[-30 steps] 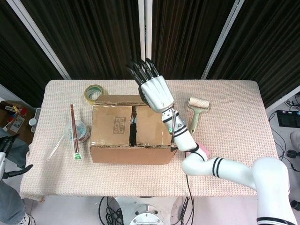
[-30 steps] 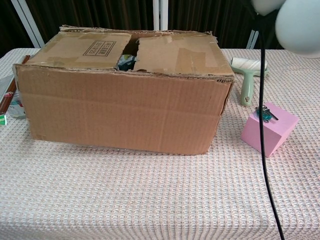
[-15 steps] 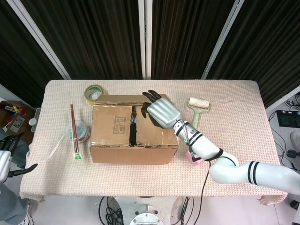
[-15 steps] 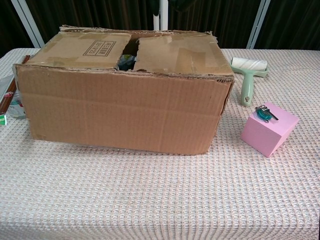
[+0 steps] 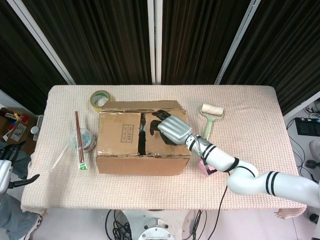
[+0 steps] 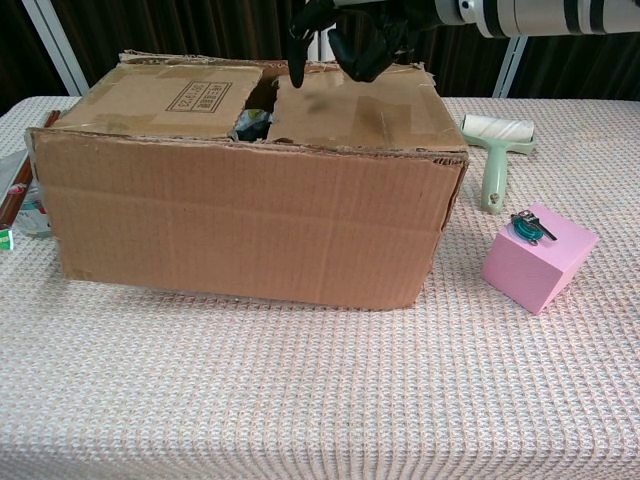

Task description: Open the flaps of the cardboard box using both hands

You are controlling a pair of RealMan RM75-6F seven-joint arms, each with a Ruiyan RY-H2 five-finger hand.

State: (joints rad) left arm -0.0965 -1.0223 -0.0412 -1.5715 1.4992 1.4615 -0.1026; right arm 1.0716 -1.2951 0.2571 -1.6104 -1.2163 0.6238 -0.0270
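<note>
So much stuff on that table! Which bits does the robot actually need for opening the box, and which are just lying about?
For the job:
- brown cardboard box with its two top flaps
- right robot hand, hovering over the right flap

Just lying about:
- roll of yellowish tape
- pale green lint roller
- pink cube
- red chopsticks
- clear plastic packet

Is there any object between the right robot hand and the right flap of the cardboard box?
Nothing visible is. The right robot hand hovers directly over the right flap of the cardboard box, its fingertips near the centre gap.
</note>
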